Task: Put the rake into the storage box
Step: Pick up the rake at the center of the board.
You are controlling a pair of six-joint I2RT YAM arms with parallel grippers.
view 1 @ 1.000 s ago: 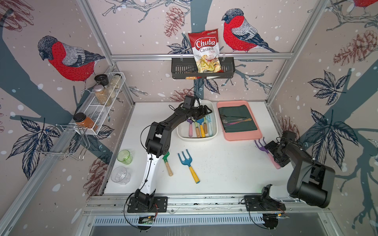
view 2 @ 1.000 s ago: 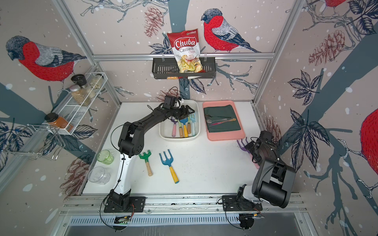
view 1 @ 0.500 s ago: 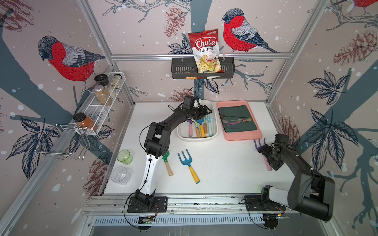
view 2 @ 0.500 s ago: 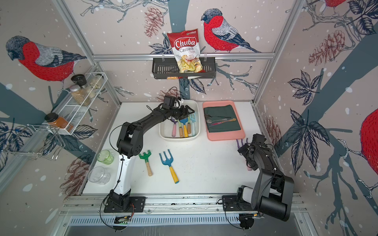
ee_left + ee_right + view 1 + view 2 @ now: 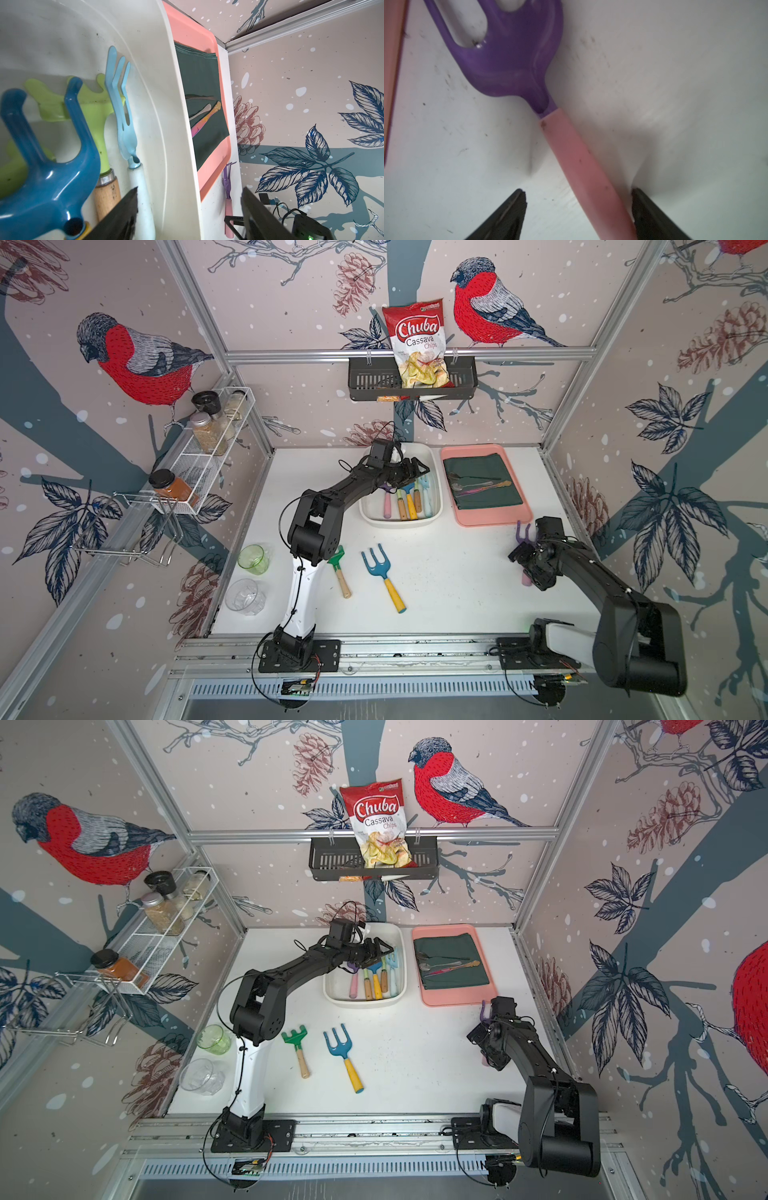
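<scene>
The rake (image 5: 522,533) (image 5: 483,1012) has a purple head and a pink handle (image 5: 577,158) and lies flat on the white table near the right wall, just in front of the pink tray. My right gripper (image 5: 525,568) (image 5: 484,1046) (image 5: 578,192) is open and low over it, with a jaw on each side of the handle, which sits closer to one finger. The storage box (image 5: 401,523) (image 5: 365,1002) (image 5: 162,104) is a white tub at the back centre holding several garden tools. My left gripper (image 5: 415,472) (image 5: 380,952) (image 5: 189,189) hovers open over it, holding nothing.
A pink tray (image 5: 490,519) with green cloth and cutlery sits right of the box. A blue-headed tool (image 5: 378,572) and a green-headed tool (image 5: 338,568) lie front centre. A green cup (image 5: 253,559) and a clear glass (image 5: 244,595) stand at the left edge.
My right arm was already low at the rake's handle and has moved left, shifting the handle with it, and its jaws have narrowed somewhat. The left arm has not moved.
</scene>
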